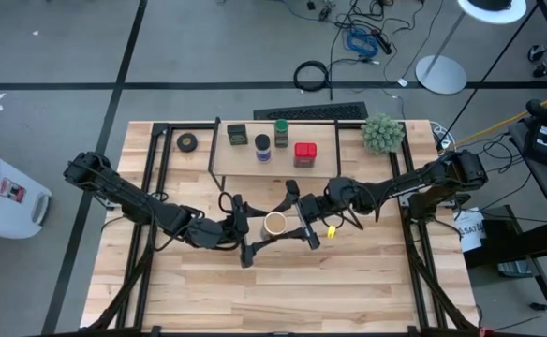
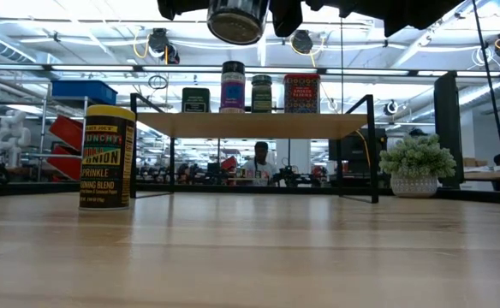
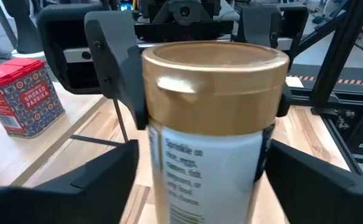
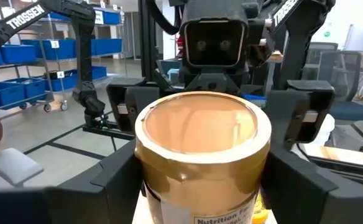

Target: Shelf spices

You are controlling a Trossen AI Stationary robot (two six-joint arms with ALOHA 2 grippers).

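Tan-lidded jar [image 1: 275, 223]: up in the air, off the tabletop [image 1: 348, 290], in front of the shelf [image 1: 245, 165]. It sits between the two hands, with its tan lid facing the camera above.
Right hand [image 1: 292, 220]: gripping the tan-lidded jar. Its two fingers press on the jar's sides just under the lid.
Left hand [image 1: 259, 227]: open. Its fingers stand on both sides of the same jar, very near it, and do not seem to squeeze it.
Yellow-lidded jar [image 2: 107, 158]: standing upright on the tabletop, in front of the shelf, on the left arm's side.
Shelf: at the back of the tabletop, with a light wood top and thin black legs.
On the shelf: four spices stand upright. They are the dark boxy tin [image 1: 237, 134], the blue-lidded jar [image 1: 262, 147], the green-lidded jar [image 1: 281, 132] and the red square tin [image 1: 304, 154].
Black tape roll [image 1: 187, 141]: flat on the tabletop, beside the shelf on the left arm's side.
Fuzzy green plant ball [image 1: 383, 133]: on the tabletop, beside the shelf on the right arm's side.
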